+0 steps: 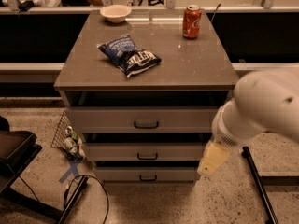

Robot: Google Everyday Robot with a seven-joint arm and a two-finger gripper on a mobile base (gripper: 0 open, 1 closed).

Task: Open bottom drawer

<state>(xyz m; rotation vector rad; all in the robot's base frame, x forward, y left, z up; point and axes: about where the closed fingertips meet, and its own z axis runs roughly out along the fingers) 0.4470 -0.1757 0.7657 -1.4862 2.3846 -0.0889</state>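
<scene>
"Where is your hand?"

"Low at four o'clock. My hand [213, 159] hangs just off the cabinet's right front corner, about level with the middle drawer [147, 151] — whether it is spread or pressed together I cannot tell. My arm [268, 104] bulks above it."

"And the drawer?"

"The bottom drawer [117, 173] sits at six o'clock, lowest of three fronts and shut by the look of it. Its small black handle [147, 177] is centred, apart from my hand. I judge that coming in from the side leaves the front free to slide out."

"Room to pull?"

"Bare floor lies in front. A cable [96, 190] at seven and a black pole [259, 185] at five flank it — a wire basket [63, 132] at nine hugs the left side. Farther off, the desk [187, 64] carries a chip bag [130, 56], a can [192, 21] at one and a bowl [116, 13] at eleven, all back from the front edge."
</scene>
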